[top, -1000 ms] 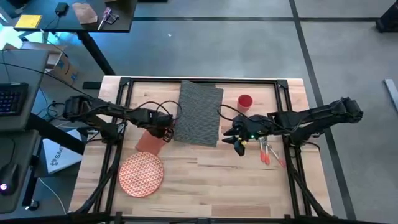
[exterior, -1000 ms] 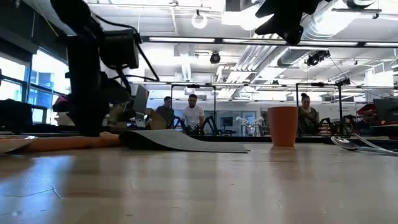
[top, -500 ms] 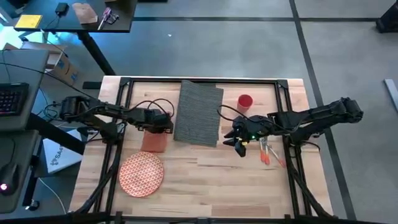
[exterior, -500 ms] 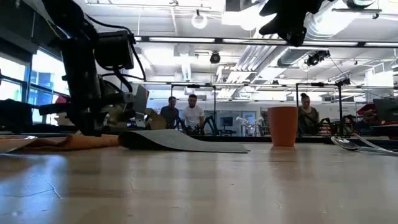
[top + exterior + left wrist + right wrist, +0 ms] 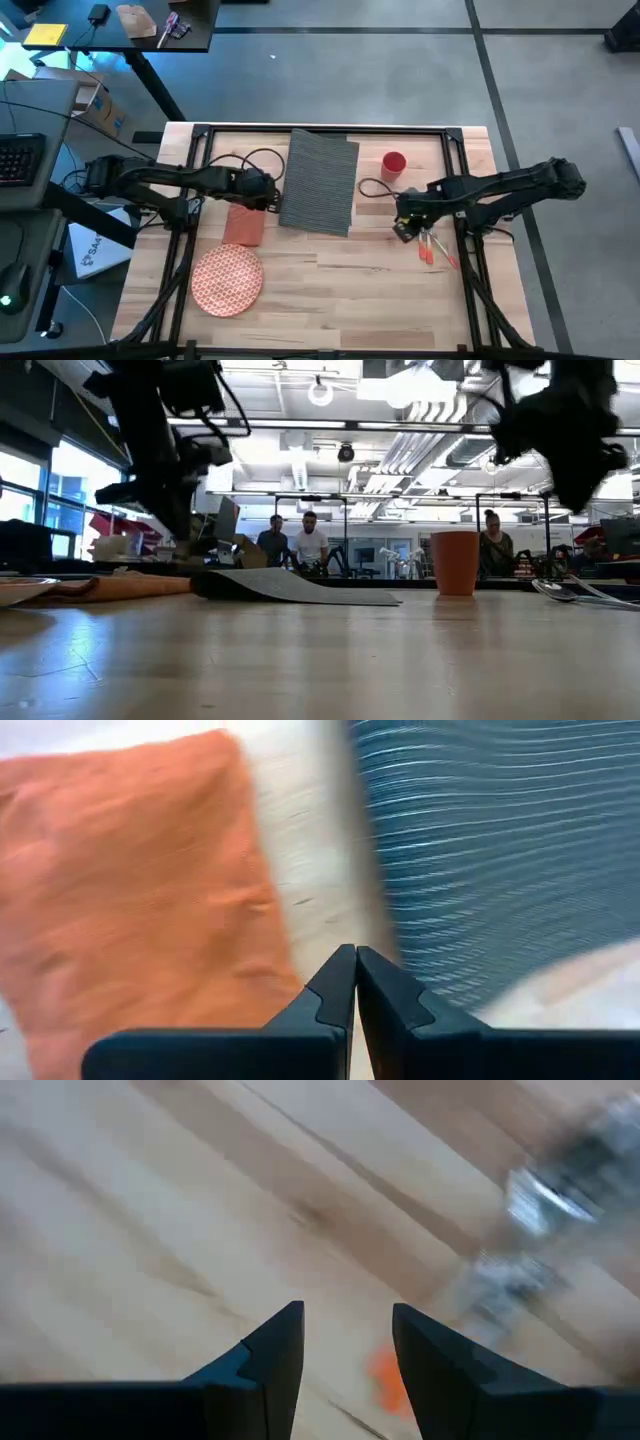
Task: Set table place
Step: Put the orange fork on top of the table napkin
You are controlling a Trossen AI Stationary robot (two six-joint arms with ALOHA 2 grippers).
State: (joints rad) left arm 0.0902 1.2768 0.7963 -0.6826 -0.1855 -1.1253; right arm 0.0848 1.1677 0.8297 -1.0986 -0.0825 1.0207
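I see my left pincer (image 5: 262, 190) above the desk (image 5: 330, 290), over the strip of bare wood between the napkin (image 5: 244, 225) and the placemat (image 5: 320, 182). Its fingers (image 5: 335, 988) are pressed together with nothing between them. The napkin lies flat on the wood just left of the placemat, and the plate (image 5: 227, 281) sits nearer the front edge, just beside the napkin's front end. The placemat lies a little askew at the back middle of the desk, and from table height one edge of it (image 5: 300, 588) bulges up off the wood.

My right pincer (image 5: 404, 228) hangs just left of the cutlery (image 5: 432, 246), which lies on the wood right of the placemat. Its fingers (image 5: 270, 1355) stand apart and hold nothing. The cup (image 5: 394, 164) stands upright behind them, near the placemat's right edge.
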